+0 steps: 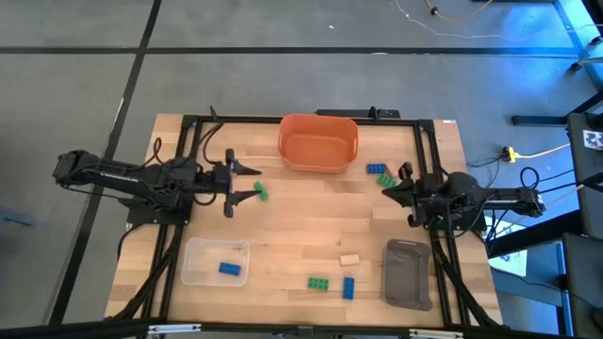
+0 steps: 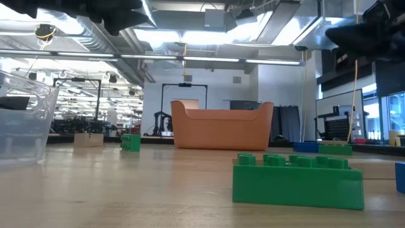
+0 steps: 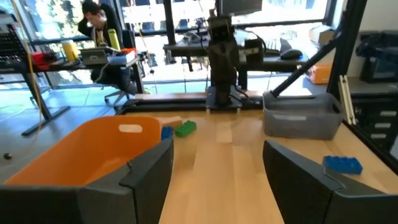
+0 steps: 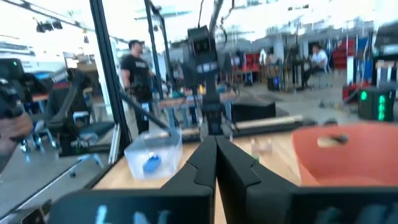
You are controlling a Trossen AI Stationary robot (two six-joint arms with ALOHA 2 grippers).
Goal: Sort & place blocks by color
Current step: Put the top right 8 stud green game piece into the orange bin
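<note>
While the left claw stood wide open and empty beside a green block, it should have descended squarely, and the right claw was shut, empty.

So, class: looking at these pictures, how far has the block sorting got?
Done: one blue block lies in the clear tray. In hand: nothing; the left gripper is open over a green block, and the right gripper is shut and empty. Left: green and blue blocks by the orange bin, a tan block, a green-blue pair at the front, and the grey tray looks empty.
</note>
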